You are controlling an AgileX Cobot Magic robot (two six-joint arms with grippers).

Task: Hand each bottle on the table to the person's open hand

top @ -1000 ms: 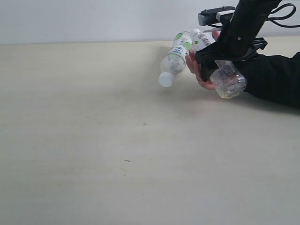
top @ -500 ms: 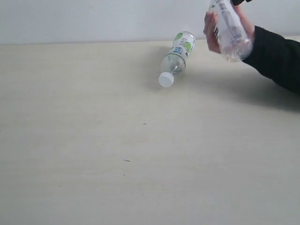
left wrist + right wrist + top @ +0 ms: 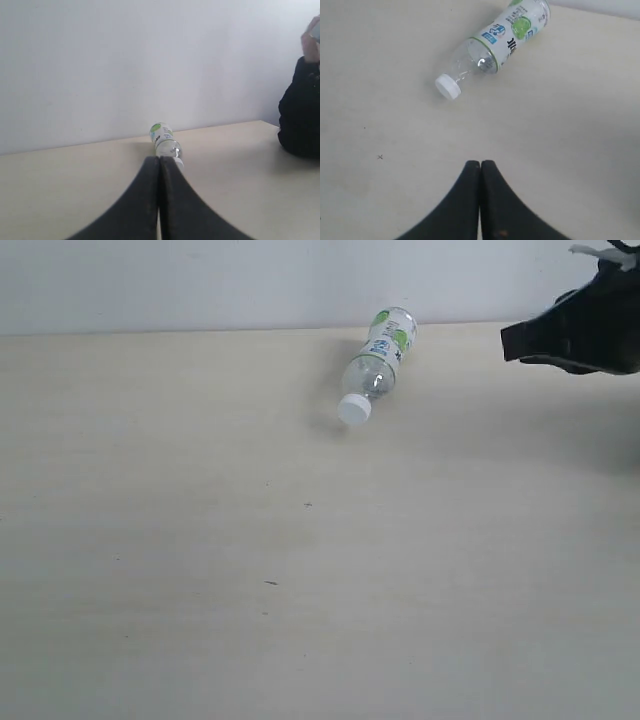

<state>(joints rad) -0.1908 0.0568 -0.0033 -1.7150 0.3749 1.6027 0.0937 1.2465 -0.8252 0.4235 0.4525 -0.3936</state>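
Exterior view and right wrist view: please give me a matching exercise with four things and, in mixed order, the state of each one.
Things:
1. clear plastic bottle with green-and-white label
2. small round white plastic cap
3. black jaws of the right arm
4. wide flat pale beige table

States:
a. pressed together, holding nothing
b. lying on its side
c. marked with tiny dark specks
d. fitted on a bottle's neck

Pairs: 1-b, 2-d, 3-a, 4-c.
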